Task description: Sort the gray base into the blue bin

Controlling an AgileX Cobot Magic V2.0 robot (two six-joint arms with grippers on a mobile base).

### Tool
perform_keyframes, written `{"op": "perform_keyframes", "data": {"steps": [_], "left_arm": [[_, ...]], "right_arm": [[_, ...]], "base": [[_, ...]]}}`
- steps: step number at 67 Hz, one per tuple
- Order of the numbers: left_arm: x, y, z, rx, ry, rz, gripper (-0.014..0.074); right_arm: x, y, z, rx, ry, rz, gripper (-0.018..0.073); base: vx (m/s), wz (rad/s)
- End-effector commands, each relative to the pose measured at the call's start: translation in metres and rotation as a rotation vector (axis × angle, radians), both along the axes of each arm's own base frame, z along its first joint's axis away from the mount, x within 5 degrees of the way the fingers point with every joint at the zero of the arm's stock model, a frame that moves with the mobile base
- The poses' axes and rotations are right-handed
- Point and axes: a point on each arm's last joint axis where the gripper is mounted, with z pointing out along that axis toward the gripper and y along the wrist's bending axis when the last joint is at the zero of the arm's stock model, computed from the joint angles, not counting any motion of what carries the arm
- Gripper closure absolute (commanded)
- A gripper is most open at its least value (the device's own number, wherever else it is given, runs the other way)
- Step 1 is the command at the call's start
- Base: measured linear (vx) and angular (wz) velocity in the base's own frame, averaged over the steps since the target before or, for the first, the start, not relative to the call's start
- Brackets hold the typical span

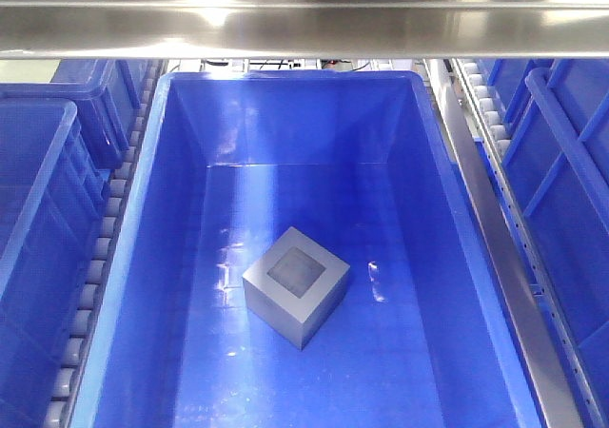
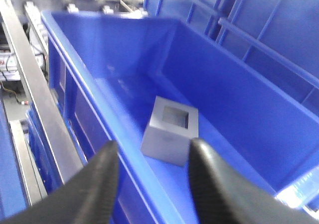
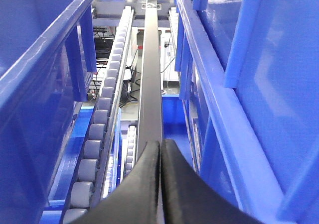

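Gray base sits on the floor of the blue bin, roughly mid-floor, recessed face up, turned at an angle to the bin walls. Nothing touches it.

My left claw: jaws spread apart, nothing between them. From the left wrist view the two black fingers frame the lower edge, and the gray base lies beyond and between them, down inside the bin, well clear of the tips. The near bin wall runs just ahead of the left-hand finger. A steel rail passes off to the left of the claw.

My right claw: fingers pressed together, tips meeting, holding nothing. It points along a dark metal rail that runs straight ahead of the tips. A roller track lies just left of that rail. Blue crates rise on both sides of the claw: one to the left, one to the right. I see no gray base from this wrist.

Front view shows neither claw, only the bin under a steel crossbar.
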Motion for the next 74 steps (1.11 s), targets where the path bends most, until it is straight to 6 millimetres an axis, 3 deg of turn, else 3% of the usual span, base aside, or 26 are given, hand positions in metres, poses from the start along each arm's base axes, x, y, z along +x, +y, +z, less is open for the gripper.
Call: {"op": "perform_keyframes", "data": {"steps": [1, 8, 51, 74], "left_arm": [[0.000, -0.001, 0.015, -0.047, -0.090, -0.017, 0.0456], [0.000, -0.002, 0.018, -0.068, -0.122, -0.021, 0.0607], [0.001, -0.001, 0.020, -0.041, -0.175, -0.011, 0.0605], [0.020, 0.006, -0.014, 0.009, -0.172, 0.360, 0.0605]], "right_arm": [[0.000, 0.000, 0.006, -0.016, -0.083, 0.007, 0.0564], [0.000, 0.000, 0.006, -0.016, -0.083, 0.007, 0.0564], [0.000, 0.000, 0.006, -0.016, -0.081, 0.007, 0.0564], [0.000, 0.000, 0.006, -0.016, -0.081, 0.006, 0.0564]], "base": [[0.00, 0.00], [0.00, 0.00], [0.00, 0.00], [0.00, 0.00]]}}
